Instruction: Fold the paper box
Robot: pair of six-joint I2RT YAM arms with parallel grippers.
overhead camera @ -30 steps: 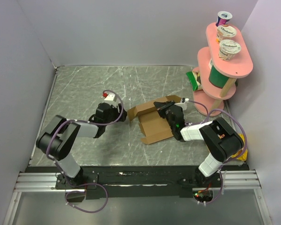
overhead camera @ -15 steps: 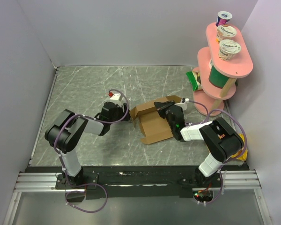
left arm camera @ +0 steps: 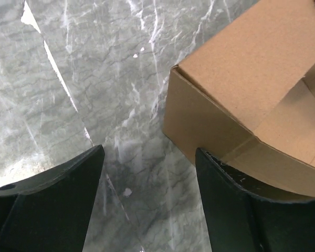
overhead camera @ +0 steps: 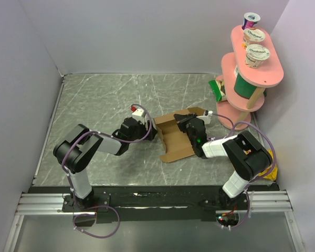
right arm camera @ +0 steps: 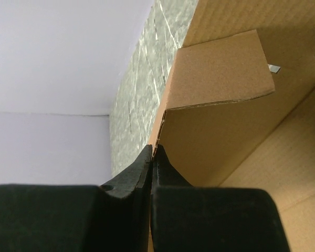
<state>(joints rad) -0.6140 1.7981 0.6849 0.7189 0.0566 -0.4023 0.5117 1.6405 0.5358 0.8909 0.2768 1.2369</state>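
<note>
1. Worktop: grey marble; box lies just right of centre.
2. Box: brown cardboard, walls partly raised, long axis roughly 12 to 6.
3. Right tool: clamped on the box's 12 o'clock wall.
4. Left tool: spread wide; box just beside, at its 3 o'clock.

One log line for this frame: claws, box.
left claw: open, beside paper box wall | right claw: shut on paper box edge | fold: unfinished
</note>
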